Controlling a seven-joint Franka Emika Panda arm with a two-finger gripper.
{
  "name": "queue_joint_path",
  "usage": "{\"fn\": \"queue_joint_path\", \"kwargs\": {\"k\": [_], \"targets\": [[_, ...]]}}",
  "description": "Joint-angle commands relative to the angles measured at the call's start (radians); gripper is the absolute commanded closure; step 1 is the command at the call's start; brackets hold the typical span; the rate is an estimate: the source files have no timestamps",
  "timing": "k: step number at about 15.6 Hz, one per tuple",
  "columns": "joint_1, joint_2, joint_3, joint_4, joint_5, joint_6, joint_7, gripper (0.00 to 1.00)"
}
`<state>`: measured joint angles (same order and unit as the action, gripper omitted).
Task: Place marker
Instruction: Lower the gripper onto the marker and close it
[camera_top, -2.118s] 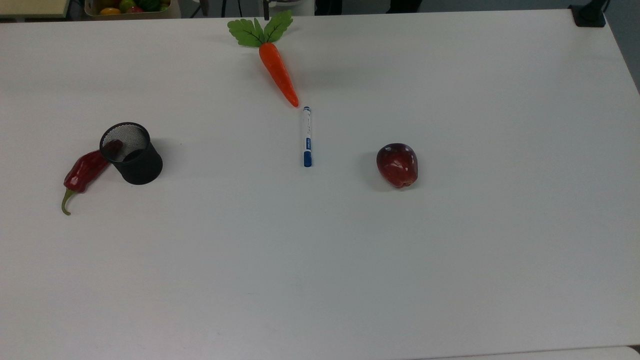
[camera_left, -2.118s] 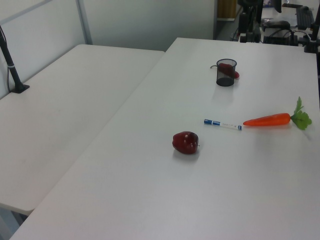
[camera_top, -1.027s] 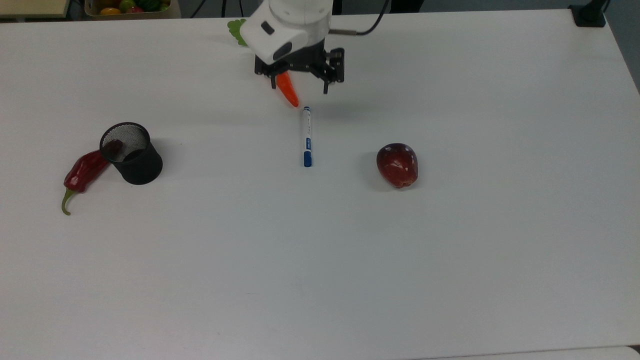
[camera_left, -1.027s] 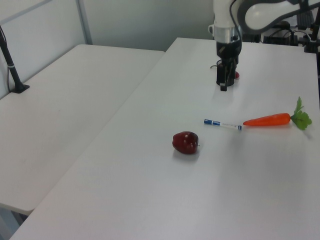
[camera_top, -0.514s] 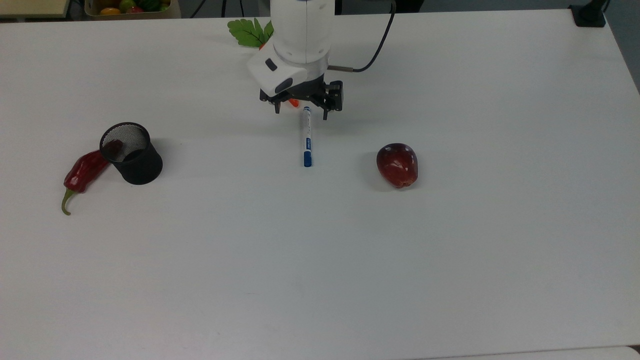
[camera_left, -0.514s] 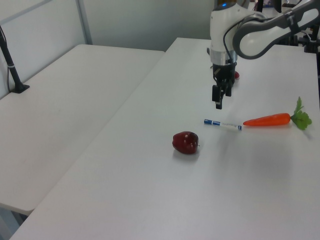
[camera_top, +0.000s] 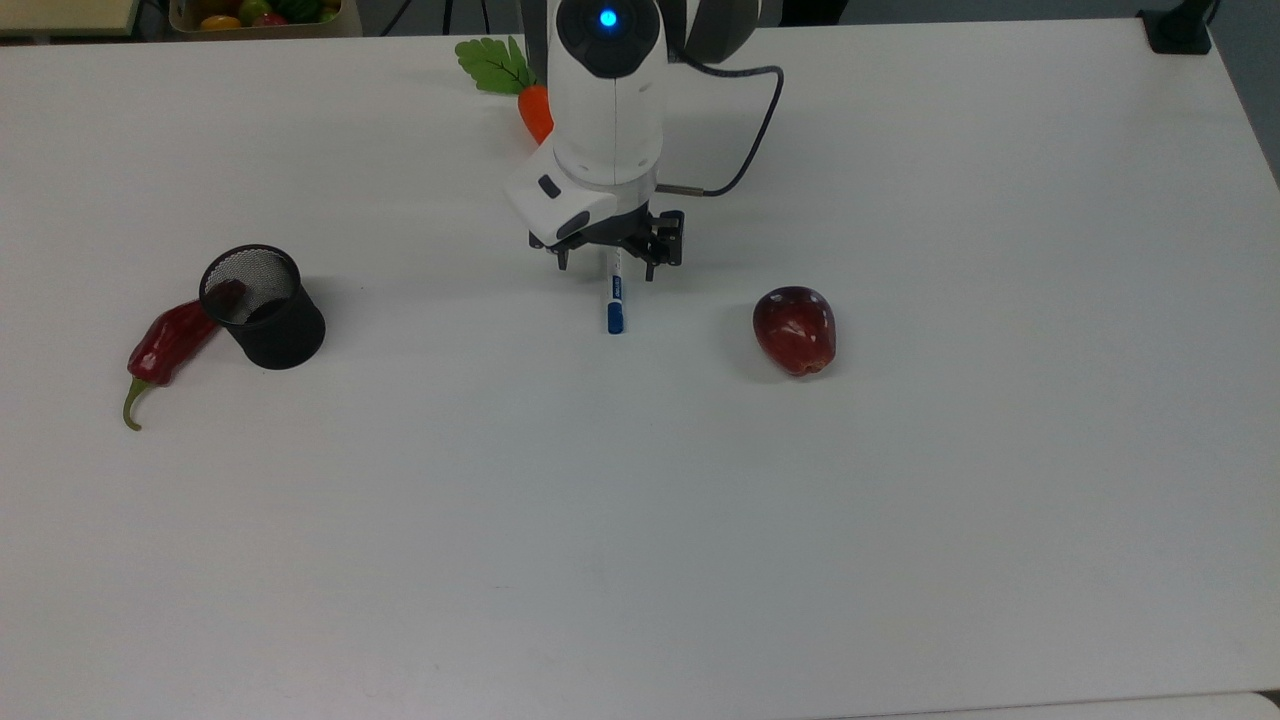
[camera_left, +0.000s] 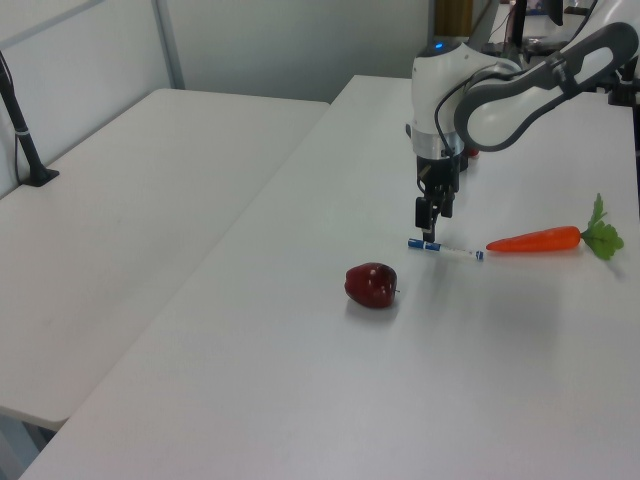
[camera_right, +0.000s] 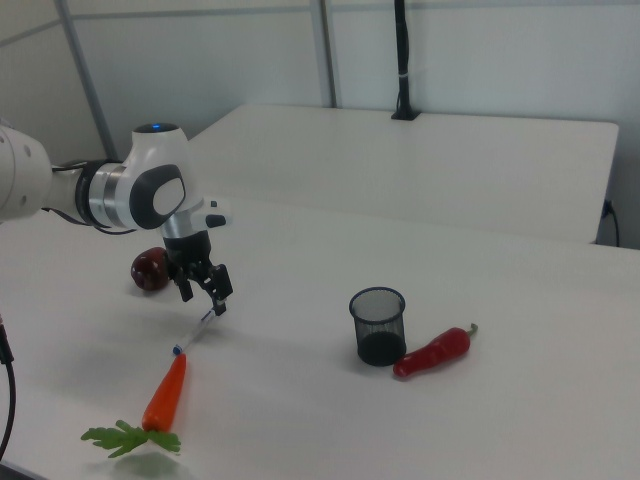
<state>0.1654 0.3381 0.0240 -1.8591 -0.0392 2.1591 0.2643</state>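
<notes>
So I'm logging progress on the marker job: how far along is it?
Early stage. Done: the claw hangs over the marker, fingers open, one on each side. In hand: the grasp, with the marker flat on the table, not gripped. Left: closing, lifting and placing it, perhaps in the black mesh cup, though that is a guess.

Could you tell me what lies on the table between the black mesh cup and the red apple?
In the top view, the marker lies between the cup and apple, under the gripper.
</notes>
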Motion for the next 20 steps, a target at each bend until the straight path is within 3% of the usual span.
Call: {"fn": "queue_joint_path", "kwargs": {"k": [1, 4, 7, 9, 16, 20], "targets": [[0.013, 0.022, -0.007, -0.017, 0.002, 0.059, 0.016, 0.16], [0.017, 0.038, -0.007, -0.014, -0.002, 0.073, 0.016, 0.35], [0.017, 0.048, -0.007, -0.009, -0.005, 0.077, 0.016, 0.60], [0.023, 0.050, -0.007, -0.009, -0.005, 0.082, 0.016, 0.62], [0.025, 0.056, -0.007, -0.003, -0.005, 0.085, 0.018, 0.84], [0.025, 0.052, -0.007, 0.004, -0.005, 0.082, 0.029, 0.85]]}}
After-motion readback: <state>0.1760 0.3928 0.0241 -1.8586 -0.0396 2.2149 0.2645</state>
